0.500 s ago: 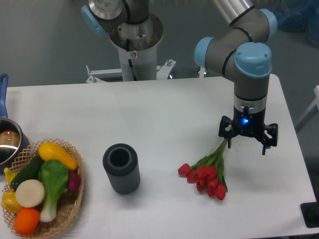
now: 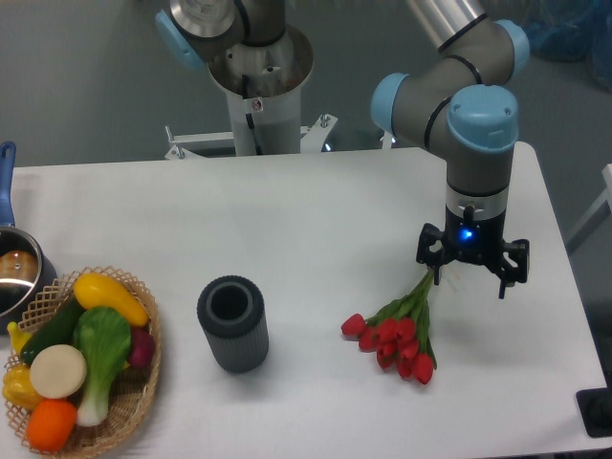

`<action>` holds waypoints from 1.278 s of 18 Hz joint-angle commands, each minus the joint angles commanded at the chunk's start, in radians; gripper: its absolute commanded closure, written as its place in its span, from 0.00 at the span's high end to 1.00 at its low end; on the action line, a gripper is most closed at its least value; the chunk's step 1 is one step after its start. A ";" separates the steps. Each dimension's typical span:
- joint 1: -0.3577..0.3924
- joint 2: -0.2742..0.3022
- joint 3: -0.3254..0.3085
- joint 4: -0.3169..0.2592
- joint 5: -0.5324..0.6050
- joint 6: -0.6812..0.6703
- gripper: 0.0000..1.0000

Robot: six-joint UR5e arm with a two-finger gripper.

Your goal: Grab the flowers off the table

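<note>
The robot's hand [image 2: 469, 271], fingers spread, hovers over the stem end of the flowers [image 2: 397, 327], which lie on the white surface [image 2: 287, 220] with blooms pointing down-left, away from the hand, beside a grey cylinder [image 2: 232, 323].

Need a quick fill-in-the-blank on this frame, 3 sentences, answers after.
1. The bunch of red tulip flowers lies on the white ____.
2. The grey ribbed cylinder stands ____, open end up.
3. The woven wicker basket holds toy ____.
The black two-finger gripper hangs over the stem ends.
Answers: table; upright; vegetables
</note>
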 joint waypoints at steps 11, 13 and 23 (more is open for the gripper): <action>0.031 -0.003 -0.126 -0.003 0.008 0.274 1.00; 0.031 -0.006 -0.152 -0.001 0.008 0.296 1.00; 0.028 -0.061 -0.180 0.006 0.002 0.310 1.00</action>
